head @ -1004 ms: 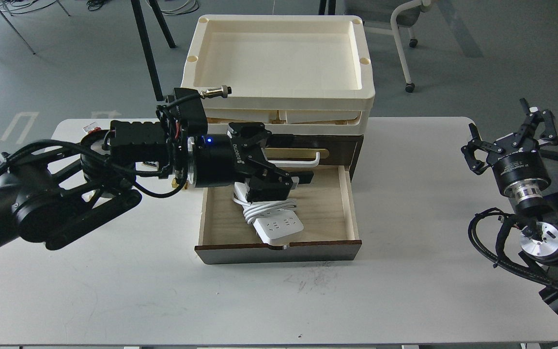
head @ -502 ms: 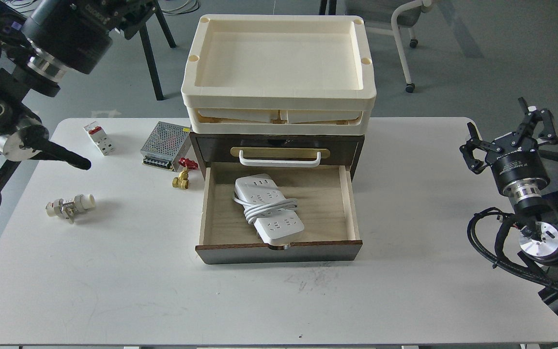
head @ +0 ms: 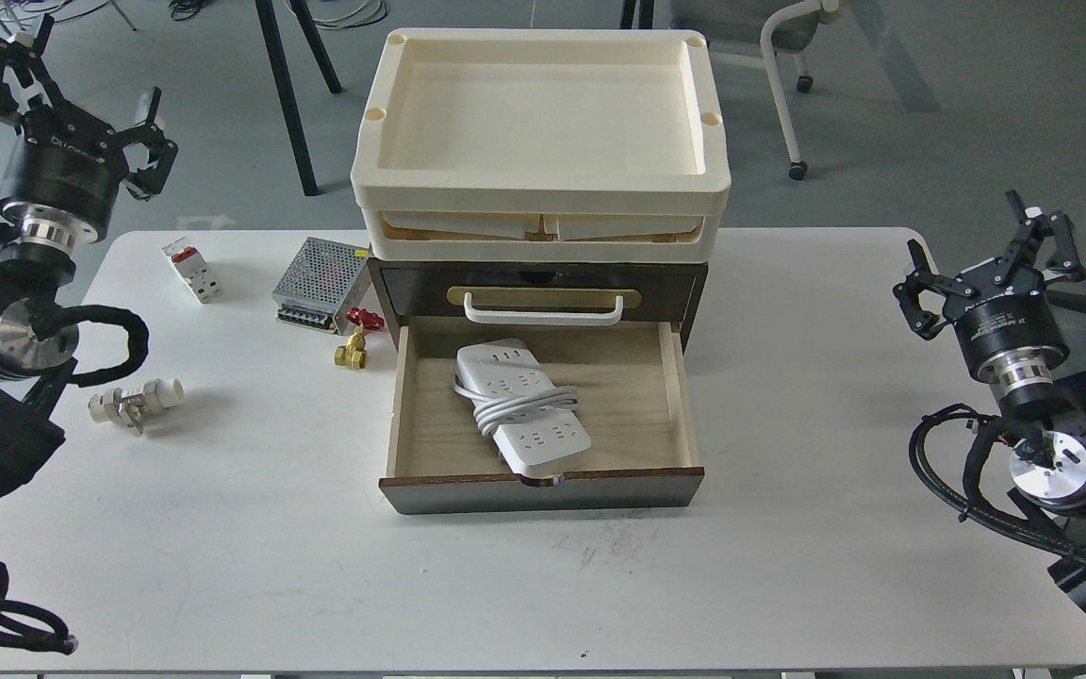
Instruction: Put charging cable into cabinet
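The charging cable [head: 522,405] lies inside the pulled-out drawer [head: 681,396] of the cabinet [head: 543,279], toward its left side, cord wound round its middle. The left hand [head: 72,94] hangs released at the far left beyond the desk [head: 270,547], holding nothing. The right hand [head: 991,250], at the desk's right edge, is likewise spread and empty.

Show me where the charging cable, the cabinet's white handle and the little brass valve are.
charging cable [head: 523,404], head view, on the cord wound round its middle.
white handle [head: 544,315], head view, on the middle of its bar.
brass valve [head: 352,353], head view, on its brass body below the red knob.
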Robot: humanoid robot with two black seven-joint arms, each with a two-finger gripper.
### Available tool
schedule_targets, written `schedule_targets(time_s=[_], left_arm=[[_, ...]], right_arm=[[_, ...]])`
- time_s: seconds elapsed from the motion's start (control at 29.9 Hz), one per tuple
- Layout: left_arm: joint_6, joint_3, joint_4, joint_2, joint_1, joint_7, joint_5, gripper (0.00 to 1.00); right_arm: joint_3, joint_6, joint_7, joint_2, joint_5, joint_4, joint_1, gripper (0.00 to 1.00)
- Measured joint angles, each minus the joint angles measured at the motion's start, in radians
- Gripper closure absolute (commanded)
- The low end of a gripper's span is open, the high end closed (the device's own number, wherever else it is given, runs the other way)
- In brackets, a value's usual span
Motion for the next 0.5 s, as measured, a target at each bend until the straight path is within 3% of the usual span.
schedule_targets(time_s=[0.5], left_arm=[[-0.001,0.011,0.041,-0.085,0.108,-0.011,-0.012,0.00]], right_arm=[[0.021,-0.042,0.002,0.002,0.003,-0.011,0.013,0.00]])
